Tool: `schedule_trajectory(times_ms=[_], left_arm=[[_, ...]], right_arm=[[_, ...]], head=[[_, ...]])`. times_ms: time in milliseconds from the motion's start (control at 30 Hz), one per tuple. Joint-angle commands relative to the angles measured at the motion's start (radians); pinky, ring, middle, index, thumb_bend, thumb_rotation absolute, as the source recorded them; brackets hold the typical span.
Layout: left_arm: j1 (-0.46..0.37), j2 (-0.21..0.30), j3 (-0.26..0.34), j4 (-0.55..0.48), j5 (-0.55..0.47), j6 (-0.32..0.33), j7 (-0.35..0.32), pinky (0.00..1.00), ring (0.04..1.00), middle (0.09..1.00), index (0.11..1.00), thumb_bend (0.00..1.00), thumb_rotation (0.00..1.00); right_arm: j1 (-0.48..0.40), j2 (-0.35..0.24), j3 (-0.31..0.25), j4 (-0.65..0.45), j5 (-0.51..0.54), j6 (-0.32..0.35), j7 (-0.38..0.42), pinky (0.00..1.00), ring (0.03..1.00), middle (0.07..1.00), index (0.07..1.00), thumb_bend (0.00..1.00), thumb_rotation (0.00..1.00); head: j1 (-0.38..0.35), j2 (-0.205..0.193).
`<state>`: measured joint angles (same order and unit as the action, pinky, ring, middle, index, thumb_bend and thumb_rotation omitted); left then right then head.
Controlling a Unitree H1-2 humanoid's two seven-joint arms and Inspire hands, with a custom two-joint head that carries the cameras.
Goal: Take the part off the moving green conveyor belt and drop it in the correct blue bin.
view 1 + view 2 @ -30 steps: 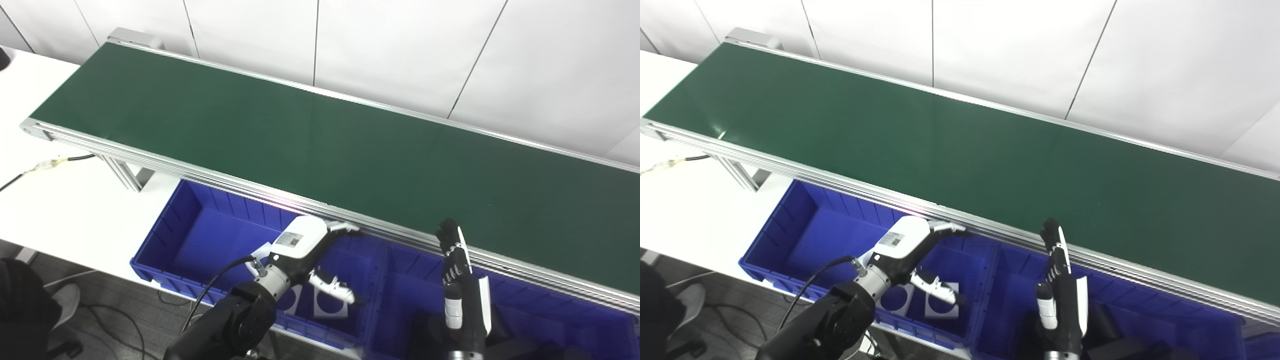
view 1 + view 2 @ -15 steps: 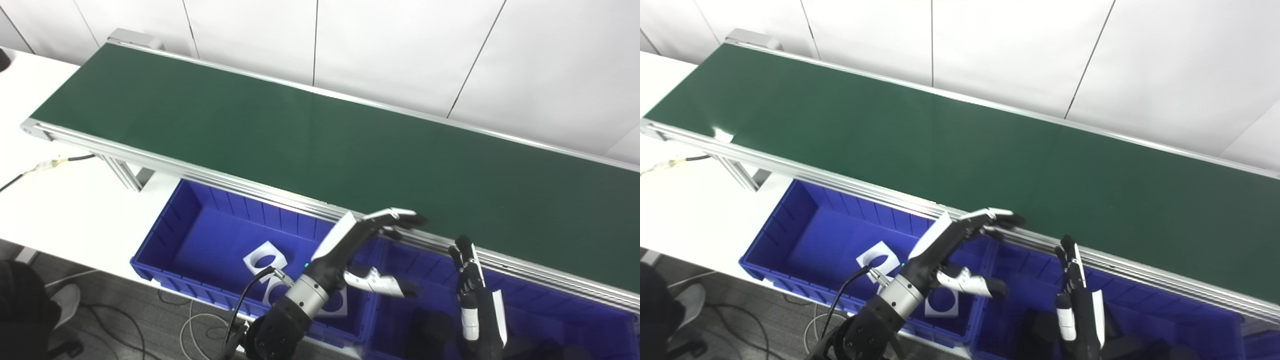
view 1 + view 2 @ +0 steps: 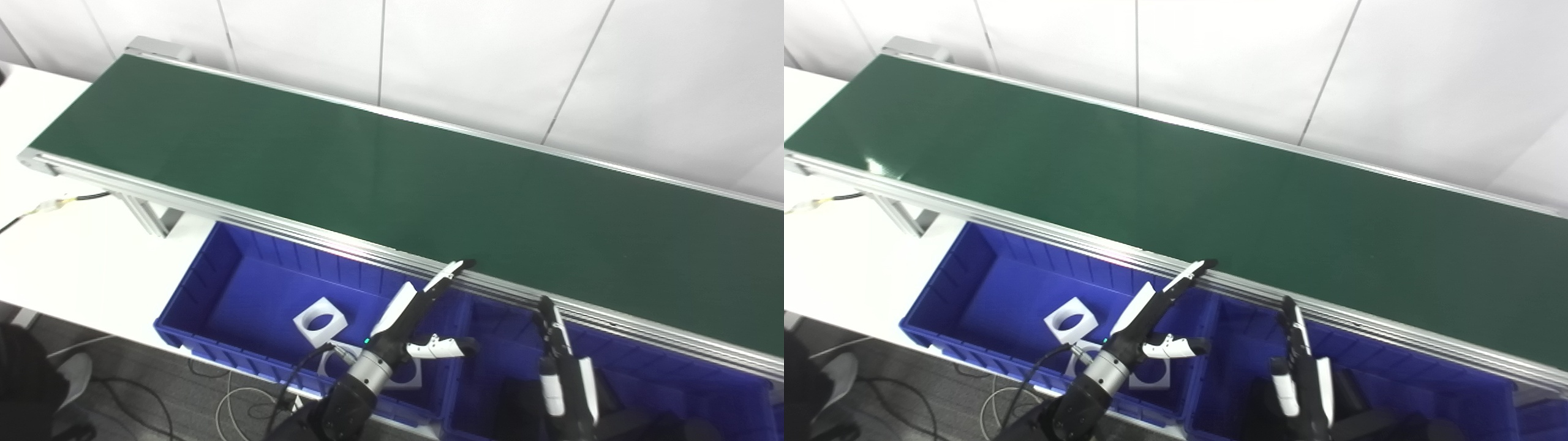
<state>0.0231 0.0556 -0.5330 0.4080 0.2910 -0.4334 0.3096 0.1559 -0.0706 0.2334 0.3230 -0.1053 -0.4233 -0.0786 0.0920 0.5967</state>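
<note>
The green conveyor belt runs across the view with no part on it. Below its near rail stand the left blue bin and the right blue bin. White square parts with round holes lie in the left bin; one is in full view, others are partly hidden by my left arm. My left hand is open and empty, fingers stretched toward the belt's rail, over the bin's right end. My right hand is open and empty, upright over the right bin.
A white table lies at the left with a cable on it. The conveyor's aluminium leg stands beside the left bin. A white panelled wall is behind the belt.
My left hand has swung from over the left bin up and right toward the rail, opening flat. My right hand has sunk lower. The camera has shifted slightly.
</note>
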Motion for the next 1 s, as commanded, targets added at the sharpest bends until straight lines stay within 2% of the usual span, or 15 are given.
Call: schedule_trajectory(times_ms=[0, 33, 67, 100, 133, 167, 233, 400, 667, 767, 967], left_arm=[[-0.020, 0.014, -0.033, 0.001, -0.014, -0.037, 0.054, 1.00, 1.000, 1.000, 0.980, 0.96, 0.89], [-0.024, 0.025, -0.050, 0.009, -0.013, -0.037, 0.070, 1.00, 1.000, 1.000, 0.980, 0.96, 0.90], [-0.027, 0.040, -0.063, 0.013, -0.014, -0.037, 0.083, 1.00, 1.000, 1.000, 0.985, 0.96, 0.91], [-0.029, 0.051, -0.075, 0.016, -0.016, -0.037, 0.094, 1.00, 1.000, 1.000, 0.990, 0.95, 0.93], [-0.031, 0.065, -0.088, 0.017, -0.019, -0.037, 0.111, 1.00, 1.000, 1.000, 0.992, 0.95, 0.93], [-0.033, 0.076, -0.099, 0.018, -0.023, -0.037, 0.124, 1.00, 1.000, 1.000, 0.993, 0.94, 0.95], [-0.031, 0.102, -0.109, 0.006, -0.049, -0.037, 0.122, 1.00, 1.000, 1.000, 0.998, 0.94, 0.97], [-0.030, 0.147, -0.127, -0.019, -0.078, -0.037, 0.119, 1.00, 1.000, 1.000, 1.000, 0.95, 1.00], [-0.024, 0.182, -0.147, -0.061, -0.077, -0.037, 0.124, 1.00, 1.000, 1.000, 1.000, 0.93, 1.00], [-0.018, 0.186, -0.143, -0.079, -0.081, -0.037, 0.117, 1.00, 1.000, 1.000, 1.000, 0.92, 1.00], [-0.013, 0.184, -0.138, -0.099, -0.074, -0.037, 0.116, 1.00, 1.000, 1.000, 0.999, 0.91, 1.00]], right_arm=[[-0.021, 0.007, 0.021, -0.001, -0.008, -0.047, -0.035, 0.98, 0.953, 0.970, 0.962, 0.86, 1.00], [-0.021, 0.009, 0.031, -0.001, -0.009, -0.047, -0.046, 0.98, 0.954, 0.970, 0.961, 0.86, 1.00], [-0.022, 0.014, 0.044, 0.001, -0.014, -0.047, -0.062, 0.98, 0.953, 0.968, 0.957, 0.86, 0.99], [-0.023, 0.016, 0.056, 0.003, -0.018, -0.047, -0.075, 0.97, 0.954, 0.970, 0.956, 0.87, 0.99], [-0.024, 0.023, 0.070, 0.006, -0.024, -0.047, -0.091, 0.97, 0.954, 0.970, 0.956, 0.87, 0.99], [-0.025, 0.026, 0.081, 0.009, -0.026, -0.047, -0.104, 0.97, 0.957, 0.972, 0.952, 0.88, 0.97], [-0.025, 0.046, 0.100, 0.018, -0.026, -0.047, -0.123, 0.96, 0.968, 0.976, 0.940, 0.91, 0.96], [-0.035, 0.079, 0.136, 0.038, -0.037, -0.047, -0.166, 0.94, 0.977, 0.983, 0.934, 0.95, 0.94], [-0.049, 0.087, 0.180, 0.037, -0.057, -0.047, -0.217, 0.99, 1.000, 1.000, 0.956, 0.93, 0.96], [-0.048, 0.085, 0.182, 0.026, -0.056, -0.047, -0.221, 0.98, 1.000, 1.000, 0.957, 0.93, 0.96], [-0.038, 0.079, 0.177, 0.001, -0.045, -0.047, -0.210, 0.99, 1.000, 1.000, 0.952, 0.94, 0.97]], head=[[-0.038, -0.006], [-0.046, -0.006], [-0.098, -0.009], [-0.098, -0.009], [-0.168, -0.012], [-0.168, -0.012], [-0.261, -0.013], [-0.354, -0.001], [-0.384, 0.032], [-0.375, 0.053], [-0.353, 0.068]])
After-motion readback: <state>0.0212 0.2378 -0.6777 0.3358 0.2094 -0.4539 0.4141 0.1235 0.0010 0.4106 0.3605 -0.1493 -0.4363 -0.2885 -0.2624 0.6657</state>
